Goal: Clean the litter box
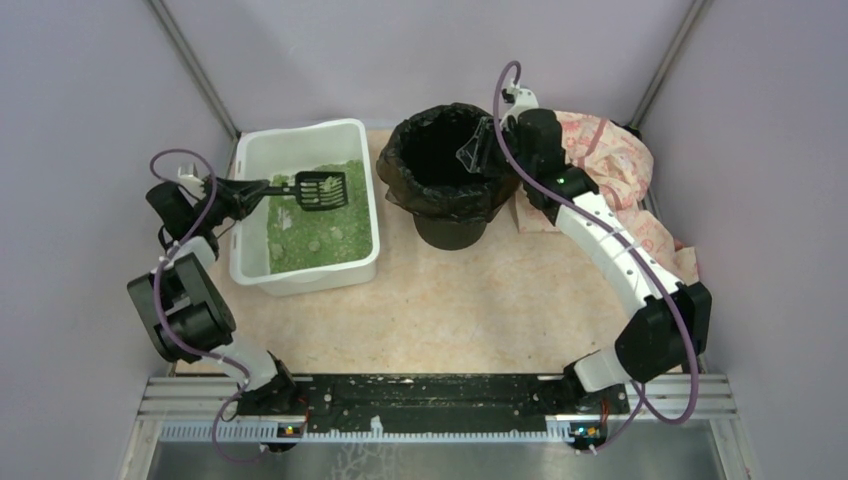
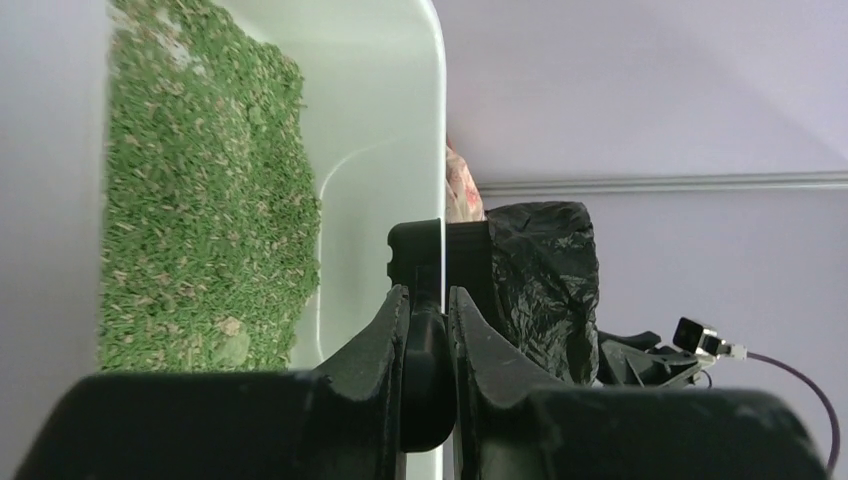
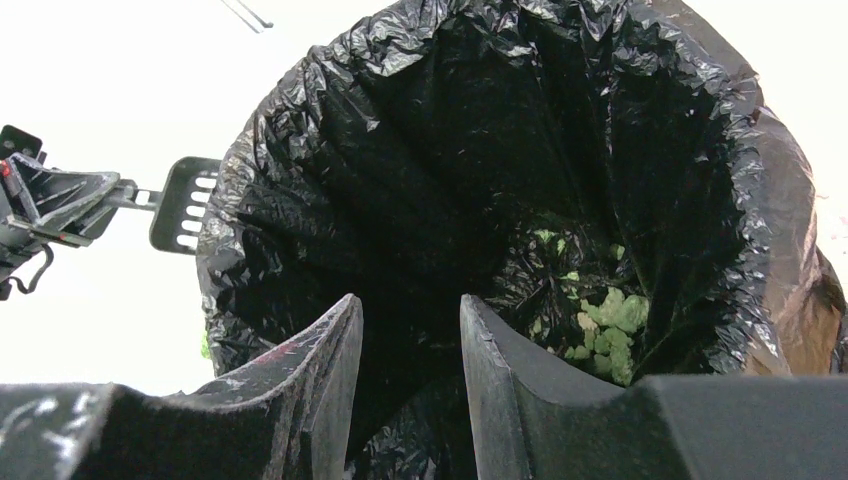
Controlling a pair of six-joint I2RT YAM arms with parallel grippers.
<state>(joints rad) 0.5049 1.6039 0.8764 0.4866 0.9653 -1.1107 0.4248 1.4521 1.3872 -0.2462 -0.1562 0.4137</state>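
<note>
Pinching the scoop (image 1: 322, 190) by its handle, the left gripper (image 2: 428, 292) holds it over the litter box (image 1: 300, 138). The right gripper (image 3: 410, 302) is over the bin's open mouth, fingers partly apart; any grip is unclear.

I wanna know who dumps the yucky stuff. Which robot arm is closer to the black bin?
Right. The right fingers are over the open mouth of the black bin. The left fingers hold a scoop over the litter box, beside the bin.
</note>
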